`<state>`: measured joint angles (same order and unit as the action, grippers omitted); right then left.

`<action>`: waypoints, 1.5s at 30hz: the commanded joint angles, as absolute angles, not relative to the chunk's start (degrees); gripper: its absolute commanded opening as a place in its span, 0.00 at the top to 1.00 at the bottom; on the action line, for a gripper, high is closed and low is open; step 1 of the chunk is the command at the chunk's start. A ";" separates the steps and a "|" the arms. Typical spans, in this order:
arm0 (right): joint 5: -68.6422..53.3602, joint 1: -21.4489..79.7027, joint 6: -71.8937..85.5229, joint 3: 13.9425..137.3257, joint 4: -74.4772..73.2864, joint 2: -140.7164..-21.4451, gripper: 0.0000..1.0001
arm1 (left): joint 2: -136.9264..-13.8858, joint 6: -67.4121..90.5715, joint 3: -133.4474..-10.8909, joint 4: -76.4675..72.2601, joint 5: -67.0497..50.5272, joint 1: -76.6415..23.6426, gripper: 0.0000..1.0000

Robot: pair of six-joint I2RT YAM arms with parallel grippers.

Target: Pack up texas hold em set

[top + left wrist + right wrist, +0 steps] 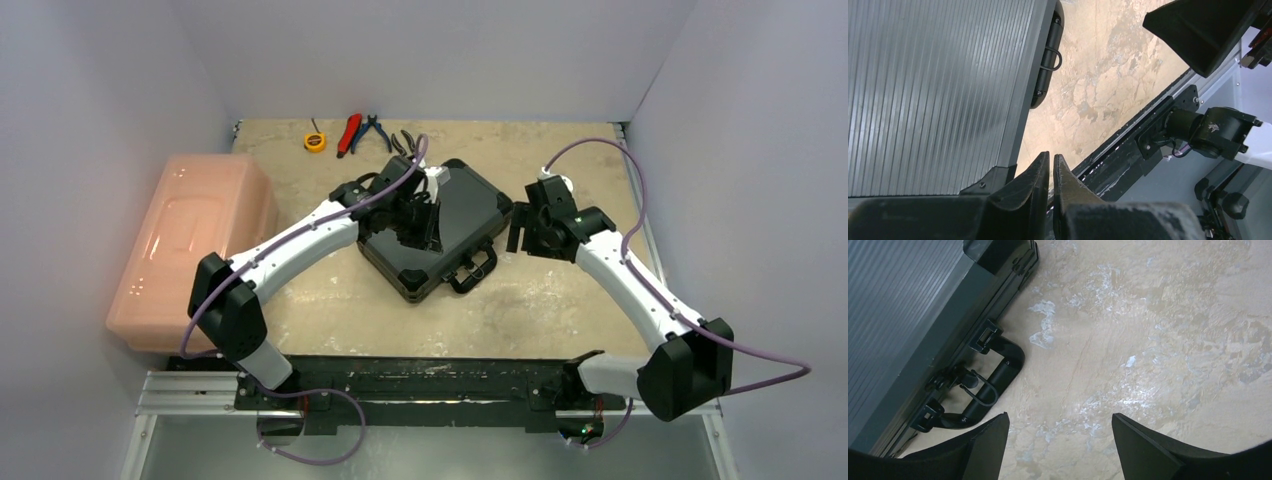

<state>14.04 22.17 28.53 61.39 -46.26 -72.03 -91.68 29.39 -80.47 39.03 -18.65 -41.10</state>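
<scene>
Left gripper (1050, 156), jaws nearly touching and empty, hovers over the closed case (470, 205) mid-table. Right gripper (1060, 417), spread wide, hangs at its 3 o'clock near the handle (1003, 370). A careless press could skid the case or spring it open (whether it is latched is unclear). No readable writing.

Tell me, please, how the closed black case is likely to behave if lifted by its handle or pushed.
The case looks rigid, with a ribbed hard lid, so it probably won't flex. Lifted by its handle, set on one edge, it would likely swing and hang edge-down. Pushed, it should slide flat on the table rather than tip.
</scene>
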 commanded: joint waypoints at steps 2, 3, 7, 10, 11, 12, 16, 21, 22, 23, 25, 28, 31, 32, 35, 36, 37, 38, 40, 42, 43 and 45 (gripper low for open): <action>13.63 21.53 29.73 59.50 -45.95 -70.78 0.23 | -93.89 29.80 -84.99 40.51 -12.86 -43.30 0.95; 13.45 21.51 29.71 59.24 -45.78 -70.63 0.23 | -94.01 30.12 -85.18 40.52 -12.14 -43.33 0.95; 12.62 21.37 29.60 58.36 -44.96 -70.66 0.26 | -93.92 30.47 -88.54 42.66 -9.08 -43.33 0.95; 9.63 21.38 28.34 57.15 -42.18 -70.52 0.27 | -93.63 29.88 -90.50 43.10 -7.35 -43.33 0.95; 8.36 21.37 27.66 56.60 -41.09 -70.41 0.27 | -93.87 29.62 -91.16 43.44 -6.92 -43.29 0.95; 7.17 21.36 26.97 56.20 -40.23 -70.45 0.28 | -94.32 29.36 -91.99 43.88 -6.34 -43.27 0.95; 3.56 21.31 25.49 54.92 -37.64 -70.56 0.28 | -96.93 28.23 -95.62 45.20 -6.04 -43.29 0.93; 0.17 21.30 25.36 51.59 -34.23 -69.77 0.29 | -98.86 26.40 -97.61 45.46 -5.52 -43.25 0.92; 0.10 21.35 25.91 50.47 -33.18 -69.52 0.29 | -99.28 26.07 -97.93 45.48 -5.19 -43.27 0.92; 0.09 21.28 26.62 49.34 -32.09 -69.20 0.30 | -99.83 25.77 -98.03 45.47 -4.91 -43.26 0.92; -1.88 21.31 28.28 47.32 -29.88 -68.84 0.31 | -100.96 25.37 -98.38 45.52 -4.67 -43.24 0.92; -2.96 21.30 28.78 44.97 -28.54 -68.55 0.31 | -102.57 24.82 -98.62 45.46 -4.27 -43.27 0.92; -3.41 21.30 28.78 42.45 -26.83 -67.84 0.31 | -103.79 24.46 -98.64 45.53 -3.79 -43.27 0.92; -3.81 21.32 31.21 41.63 -26.23 -67.73 0.32 | -104.12 24.39 -98.66 45.47 -3.78 -43.29 0.92; -4.95 21.28 34.15 38.77 -23.74 -68.03 0.42 | -104.73 24.18 -98.29 45.65 -3.78 -43.26 0.92; -5.49 21.33 34.38 37.89 -22.85 -68.36 0.43 | -104.75 24.02 -98.05 45.81 -3.74 -43.29 0.92; -6.03 21.32 34.63 36.89 -22.06 -68.64 0.45 | -104.76 23.89 -97.69 45.87 -3.70 -43.29 0.92; -6.39 21.28 34.89 36.35 -21.46 -68.98 0.46 | -104.72 23.78 -97.26 45.81 -3.69 -43.27 0.92; -6.75 21.31 35.13 35.60 -20.61 -69.46 0.47 | -104.43 23.67 -96.18 45.46 -3.69 -43.24 0.92; -6.81 21.31 35.11 35.13 -20.20 -69.80 0.48 | -104.33 23.53 -94.96 45.01 -3.74 -43.25 0.93; -6.90 21.32 34.94 35.08 -20.13 -69.98 0.49 | -104.33 23.56 -94.18 44.73 -3.80 -43.24 0.92; -6.94 21.27 34.57 34.99 -20.13 -70.21 0.49 | -104.04 23.81 -92.39 44.02 -4.04 -43.29 0.93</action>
<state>-5.74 21.67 33.91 35.31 -23.55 -69.93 -104.99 24.77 -95.07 45.65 -4.23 -43.38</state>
